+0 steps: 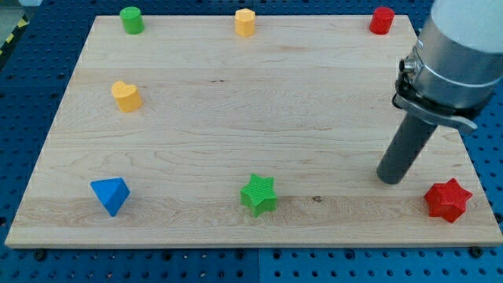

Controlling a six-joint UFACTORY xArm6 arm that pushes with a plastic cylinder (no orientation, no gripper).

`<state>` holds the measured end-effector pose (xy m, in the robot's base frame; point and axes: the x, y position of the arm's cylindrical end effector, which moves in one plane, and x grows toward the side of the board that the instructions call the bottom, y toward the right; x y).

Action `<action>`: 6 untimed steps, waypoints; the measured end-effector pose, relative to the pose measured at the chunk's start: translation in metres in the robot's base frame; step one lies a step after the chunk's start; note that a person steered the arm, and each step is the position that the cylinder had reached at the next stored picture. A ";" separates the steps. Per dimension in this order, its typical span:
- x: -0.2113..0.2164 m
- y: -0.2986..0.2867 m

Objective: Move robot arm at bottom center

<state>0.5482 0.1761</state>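
Our tip (390,179) sits right of green star (258,194), left of red star (448,200); no jaws on rod. Travel step underway; next, slide left, stopping near green star without nudging it.

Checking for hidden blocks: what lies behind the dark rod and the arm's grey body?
Behind my tip and rod only the bare wooden board shows. The grey arm body covers part of the board's right edge, so anything there is hidden. The red star block sits apart, right of my tip.
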 end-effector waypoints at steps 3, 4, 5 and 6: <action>0.060 -0.019; 0.070 -0.043; 0.069 -0.087; 0.069 -0.149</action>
